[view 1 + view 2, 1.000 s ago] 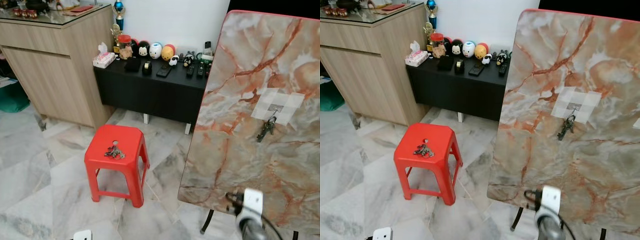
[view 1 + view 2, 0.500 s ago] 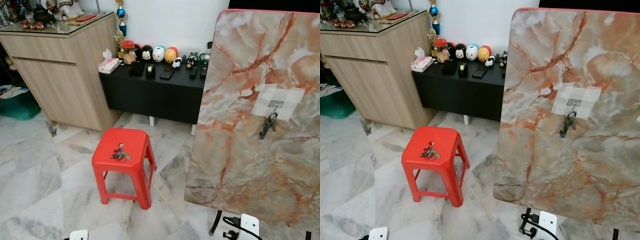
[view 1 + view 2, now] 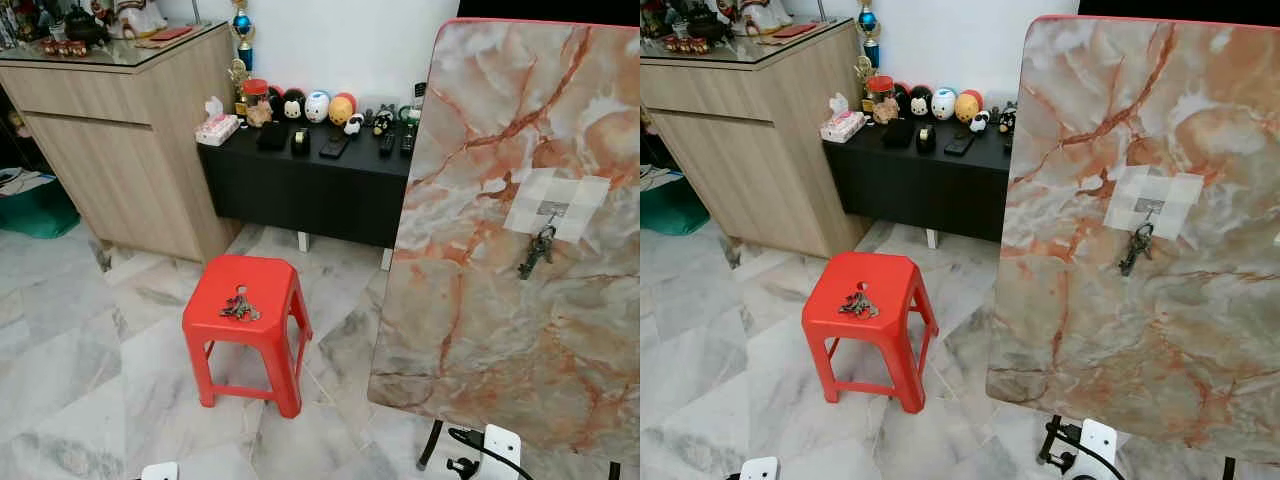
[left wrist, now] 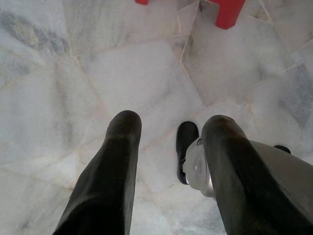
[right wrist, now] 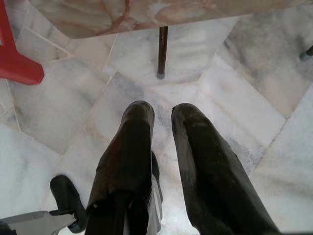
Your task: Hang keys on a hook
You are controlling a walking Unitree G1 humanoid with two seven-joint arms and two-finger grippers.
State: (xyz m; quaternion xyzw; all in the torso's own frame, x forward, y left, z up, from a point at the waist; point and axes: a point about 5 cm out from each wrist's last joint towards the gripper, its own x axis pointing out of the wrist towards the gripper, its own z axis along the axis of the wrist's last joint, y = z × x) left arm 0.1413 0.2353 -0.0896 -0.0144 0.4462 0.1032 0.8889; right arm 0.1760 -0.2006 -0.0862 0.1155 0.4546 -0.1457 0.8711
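in the eye views one bunch of keys point(image 3: 240, 308) lies on one red stool point(image 3: 262, 325) and a second bunch point(image 3: 535, 252) hangs on the hook point(image 3: 549, 210) of the marble board point(image 3: 480, 330), while in the wrist views the left gripper point(image 4: 171, 128) hangs wide apart and empty and the right gripper point(image 5: 163, 115) is slightly parted and empty, both over the floor point(image 4: 58, 73).

Long glossy black pincer fingers point(image 4: 112, 181) — white wrist housing point(image 3: 499, 447), looped black cable point(image 3: 468, 437), silver casing

Grey-white marble tile floor point(image 3: 60, 380) carries red plastic stool point(image 3: 275, 300); bunch of metal keys point(image 3: 240, 308) lies on stool seat beside its centre hole. Black low cabinet point(image 3: 300, 190) (top crowded with round figurines, remotes, tissue box) stands against white wall.
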